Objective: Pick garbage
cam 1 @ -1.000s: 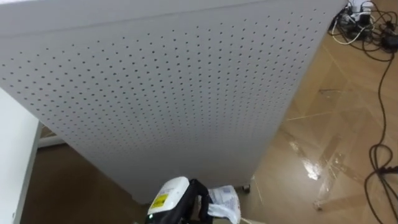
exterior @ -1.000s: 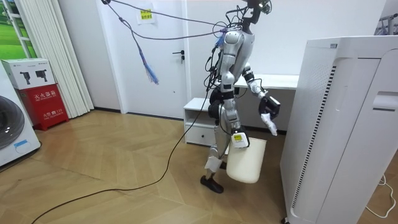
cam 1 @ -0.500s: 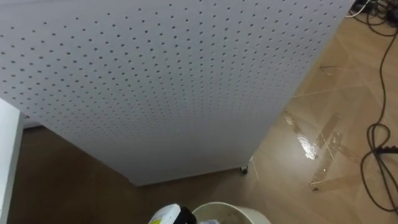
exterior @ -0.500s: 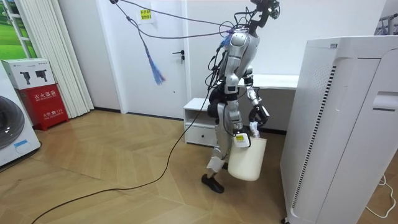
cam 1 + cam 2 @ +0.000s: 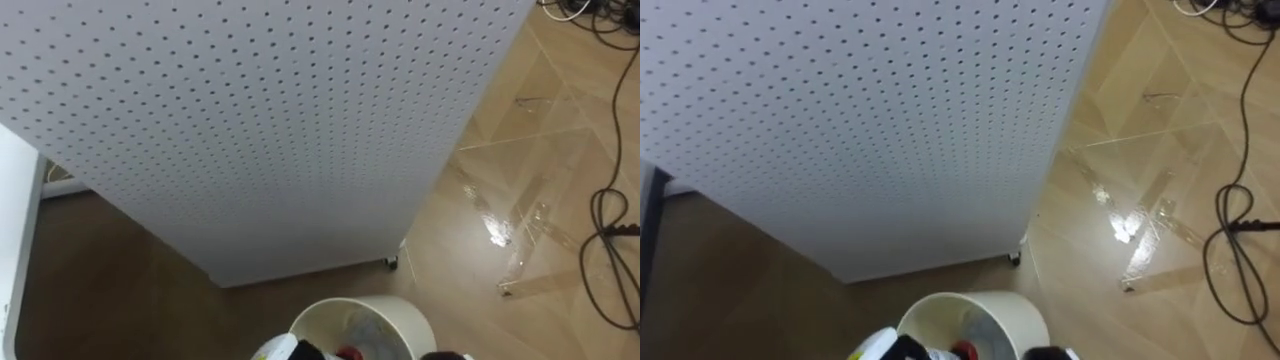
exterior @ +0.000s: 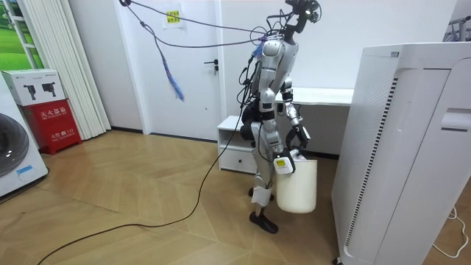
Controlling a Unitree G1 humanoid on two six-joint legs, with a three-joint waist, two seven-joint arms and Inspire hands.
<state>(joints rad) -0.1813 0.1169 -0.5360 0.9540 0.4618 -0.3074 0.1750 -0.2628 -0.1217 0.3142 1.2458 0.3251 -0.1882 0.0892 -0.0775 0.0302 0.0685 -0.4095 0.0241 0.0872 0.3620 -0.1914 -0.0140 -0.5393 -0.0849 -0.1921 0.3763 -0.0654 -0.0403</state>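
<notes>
A white bin (image 5: pixel 400 310) hangs just off the floor in front of me, close to the tall perforated unit. My left hand (image 5: pixel 285 350) sits at the bin's left rim, and in the room view the bin (image 6: pixel 298 195) hangs from my right hand (image 6: pixel 283 165). Crumpled pale plastic garbage (image 5: pixel 365 328) lies inside, next to a small red thing (image 5: pixel 346 352). My right hand (image 5: pixel 450 355) shows at the bin's right side; in the room view the left hand (image 6: pixel 299 137) hovers just above the rim with no garbage seen in it.
The white perforated unit (image 5: pixel 250 130) stands right ahead on castors (image 5: pixel 390 263); the room view shows this tall unit (image 6: pixel 401 147). A white table edge (image 5: pixel 12 250) is at my left. Dark cables (image 5: pixel 610 230) and clear tape (image 5: pixel 520 240) lie on the wooden floor to the right.
My left hand came down from chest height with the white crumpled garbage to the bin's mouth; the garbage now lies in the bin. My view has tipped down onto the bin.
</notes>
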